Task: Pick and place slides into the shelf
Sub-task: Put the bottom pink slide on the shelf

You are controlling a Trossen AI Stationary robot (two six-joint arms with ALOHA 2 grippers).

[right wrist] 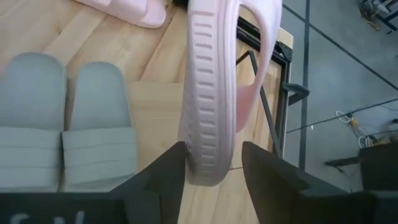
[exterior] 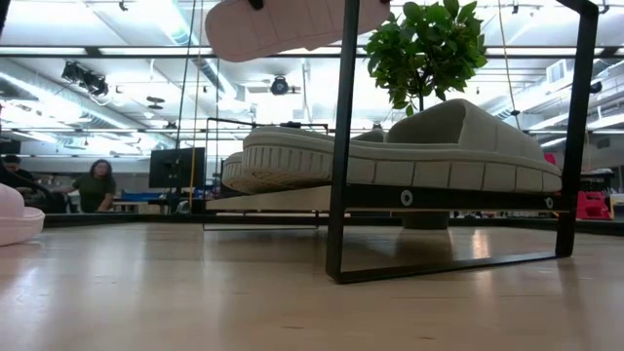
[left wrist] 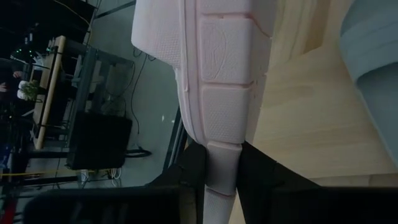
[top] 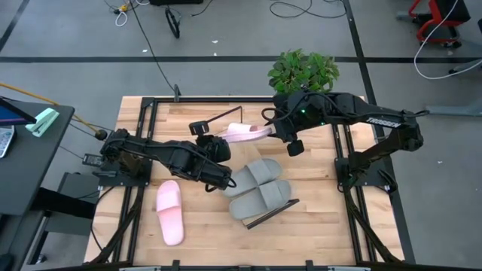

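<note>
One light pink slide [top: 245, 135] hangs in the air between both grippers; the low view shows it [exterior: 292, 24] high above the table. My left gripper [top: 224, 144] is shut on one end, my right gripper [top: 273, 129] is still closing on the other. Two grey slides [top: 260, 188] lie side by side, soles down, on the shelf [top: 280, 208], a light board with black wire frames at its ends [exterior: 343, 146]. The second pink slide [top: 169, 211] rests sole down on the table, nearer the left edge. My left gripper pinches the pink slide's sole at one narrow end [left wrist: 222, 177] between its two fingers [left wrist: 189, 180], coming slanted down from the table's left. The slide is lifted clear and stands on edge. My right gripper has the slide's other end [right wrist: 208, 165] between its two fingers [right wrist: 168, 180], coming from the table's right. The sole is edge-on to the fingers and the strap [right wrist: 264, 37] bulges to one side.
A potted plant [top: 303, 71] stands at the table's far edge behind the right arm. The shelf's far wire frame [top: 226, 117] stands below the held slide. Bare tabletop [top: 316, 241] lies near the front right. People sit in the room beyond [exterior: 96, 185].
</note>
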